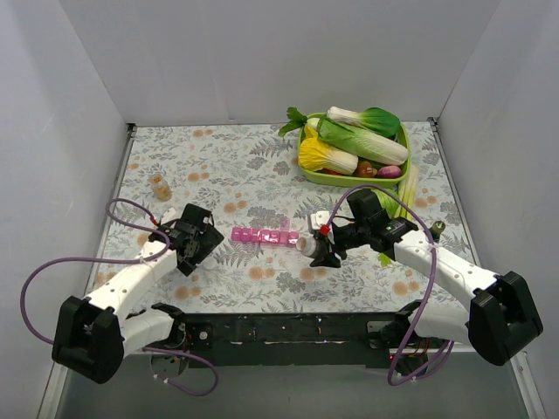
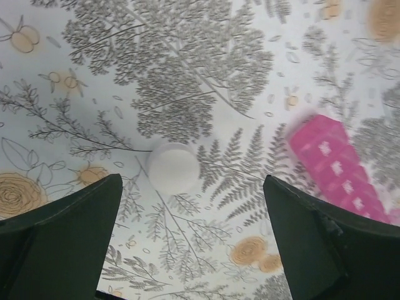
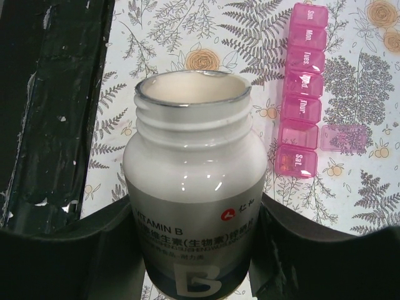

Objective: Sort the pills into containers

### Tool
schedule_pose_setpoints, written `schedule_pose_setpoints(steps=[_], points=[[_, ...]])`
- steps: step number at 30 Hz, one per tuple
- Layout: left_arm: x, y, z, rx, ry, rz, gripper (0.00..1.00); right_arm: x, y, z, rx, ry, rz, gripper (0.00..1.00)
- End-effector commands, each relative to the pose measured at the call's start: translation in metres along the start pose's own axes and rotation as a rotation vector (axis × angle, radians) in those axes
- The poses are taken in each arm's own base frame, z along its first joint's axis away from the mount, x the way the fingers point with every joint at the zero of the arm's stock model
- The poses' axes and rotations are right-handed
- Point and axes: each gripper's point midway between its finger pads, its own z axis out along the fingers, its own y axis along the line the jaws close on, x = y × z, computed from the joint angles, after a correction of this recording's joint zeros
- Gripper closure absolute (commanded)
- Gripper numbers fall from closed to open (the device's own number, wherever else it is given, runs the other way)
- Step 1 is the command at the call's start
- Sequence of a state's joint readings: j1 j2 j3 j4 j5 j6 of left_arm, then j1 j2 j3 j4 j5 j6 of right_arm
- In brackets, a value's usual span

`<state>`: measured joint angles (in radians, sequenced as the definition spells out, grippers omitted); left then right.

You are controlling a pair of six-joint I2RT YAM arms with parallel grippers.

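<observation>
While right gripper (image 3: 197, 247) clamps bottle (image 3: 190, 169), left gripper (image 2: 191, 200) gapes empty — organizer (image 3: 302, 94) Friday lid open.

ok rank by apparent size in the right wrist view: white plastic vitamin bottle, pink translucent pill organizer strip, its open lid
1. white plastic vitamin bottle (closest to camera, so inflated)
2. pink translucent pill organizer strip
3. open lid

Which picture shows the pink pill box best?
The right wrist view: the pill box lies whole beside the bottle, day labels readable, one lid open. The top view shows it tiny; the left wrist view, one blurry end.
</observation>
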<state>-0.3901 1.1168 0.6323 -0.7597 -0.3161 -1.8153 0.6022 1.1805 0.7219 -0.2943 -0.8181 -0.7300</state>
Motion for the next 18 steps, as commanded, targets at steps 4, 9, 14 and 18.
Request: schedule_pose_setpoints(steps=[4, 9, 14, 18], points=[[0.003, -0.082, -0.087, 0.572, 0.082, 0.214, 0.02, -0.016, 0.005, -0.003, -0.032, -0.071, -0.022, 0.95], [0.047, -0.120, -0.184, 1.296, 0.137, 0.565, 0.02, -0.019, 0.009, -0.003, -0.055, -0.094, 0.001, 0.95], [0.065, -0.115, -0.232, 1.590, 0.044, 0.780, 0.02, -0.019, 0.010, -0.002, -0.062, -0.102, 0.017, 0.94], [0.076, -0.114, -0.250, 1.692, -0.111, 0.946, 0.02, -0.019, 0.010, 0.000, -0.075, -0.107, 0.034, 0.94]])
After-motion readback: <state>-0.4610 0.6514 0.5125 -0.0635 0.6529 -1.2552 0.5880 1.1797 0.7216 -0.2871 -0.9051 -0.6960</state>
